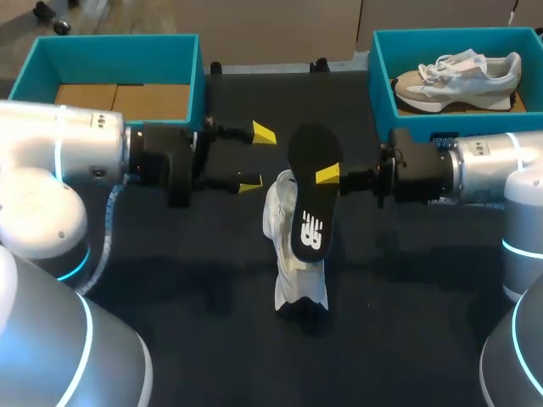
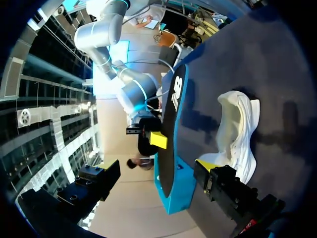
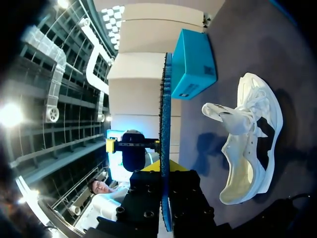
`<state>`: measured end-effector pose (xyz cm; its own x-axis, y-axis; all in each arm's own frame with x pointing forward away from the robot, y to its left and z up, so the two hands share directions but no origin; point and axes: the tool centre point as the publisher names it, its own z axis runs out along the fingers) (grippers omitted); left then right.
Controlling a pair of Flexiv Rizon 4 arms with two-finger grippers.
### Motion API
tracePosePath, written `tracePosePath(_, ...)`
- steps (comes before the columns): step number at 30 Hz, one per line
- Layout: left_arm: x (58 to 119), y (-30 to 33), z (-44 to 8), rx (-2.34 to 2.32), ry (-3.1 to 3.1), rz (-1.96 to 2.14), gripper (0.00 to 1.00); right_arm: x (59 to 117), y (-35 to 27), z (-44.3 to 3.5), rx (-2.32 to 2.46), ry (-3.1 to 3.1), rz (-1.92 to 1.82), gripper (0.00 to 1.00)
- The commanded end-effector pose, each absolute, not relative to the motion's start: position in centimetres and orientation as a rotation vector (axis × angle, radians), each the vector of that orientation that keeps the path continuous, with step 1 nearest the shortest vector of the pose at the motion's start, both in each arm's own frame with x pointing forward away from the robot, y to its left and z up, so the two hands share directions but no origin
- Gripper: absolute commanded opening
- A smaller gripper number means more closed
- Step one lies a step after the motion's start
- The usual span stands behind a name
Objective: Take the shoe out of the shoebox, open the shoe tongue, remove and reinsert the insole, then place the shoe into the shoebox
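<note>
One insole (image 1: pixel 310 229) pinched in right gripper (image 1: pixel 324 175), left gripper (image 1: pixel 257 159) spread wide

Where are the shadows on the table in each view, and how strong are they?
Head view: only faint, soft shadows show on the dark table around the white shoe. Left wrist view: darker patches lie on the table beside the shoe. Right wrist view: a distinct shadow lies between the shoe and the insole.

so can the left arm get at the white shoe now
Probably yes: the left gripper is open, empty and well higher than the white shoe, nothing between them; the insole is in the right gripper.
</note>
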<state>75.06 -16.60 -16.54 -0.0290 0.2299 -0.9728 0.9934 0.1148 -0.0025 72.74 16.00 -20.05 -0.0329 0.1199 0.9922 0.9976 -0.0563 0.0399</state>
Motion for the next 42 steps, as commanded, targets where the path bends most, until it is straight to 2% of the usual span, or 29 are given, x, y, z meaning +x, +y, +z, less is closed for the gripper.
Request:
tracePosePath(1, 75.0, -17.3, -17.8, 1.226, 1.404, -1.003, 1.0, 72.0, 16.0, -19.7, -1.345, -1.288, -1.231, 0.0)
tracePosePath(10, 75.5, -18.8, -18.7, 1.184, 1.375, -1.016, 1.0, 71.7, 16.5, -19.2, -1.338, -1.296, -1.226, 0.0)
tracePosePath(13, 75.7, -19.3, -18.8, 1.171, 1.373, -1.018, 0.79, 71.8, 16.8, -19.1, -1.331, -1.3, -1.223, 0.0)
tracePosePath(20, 76.6, -20.5, -19.2, 1.137, 1.365, -1.039, 0.74, 71.5, 17.2, -18.9, -1.314, -1.306, -1.222, 0.0)
tracePosePath(23, 76.6, -20.9, -19.4, 1.136, 1.367, -1.041, 0.67, 71.4, 17.3, -18.8, -1.31, -1.307, -1.223, 0.0)
tracePosePath(24, 76.7, -21.1, -19.4, 1.138, 1.366, -1.041, 0.62, 71.4, 17.4, -18.7, -1.307, -1.308, -1.223, 0.0)
tracePosePath(27, 76.8, -21.7, -19.3, 1.132, 1.361, -1.042, 0.56, 71.3, 17.7, -18.8, -1.299, -1.309, -1.219, 0.0)
tracePosePath(29, 76.9, -22.0, -19.3, 1.128, 1.359, -1.043, 0.49, 71.3, 17.8, -19.1, -1.296, -1.305, -1.217, 0.0)
tracePosePath(32, 76.9, -22.5, -19.2, 1.128, 1.353, -1.045, 0.43, 71.3, 17.9, -19.1, -1.291, -1.303, -1.217, 0.0)
tracePosePath(38, 76.9, -23.2, -19.2, 1.133, 1.349, -1.056, 0.4, 71.3, 17.8, -19.1, -1.29, -1.306, -1.214, 0.0)
tracePosePath(42, 76.7, -23.7, -19.2, 1.137, 1.344, -1.064, 0.33, 71.4, 17.8, -19.0, -1.288, -1.307, -1.211, 0.0)
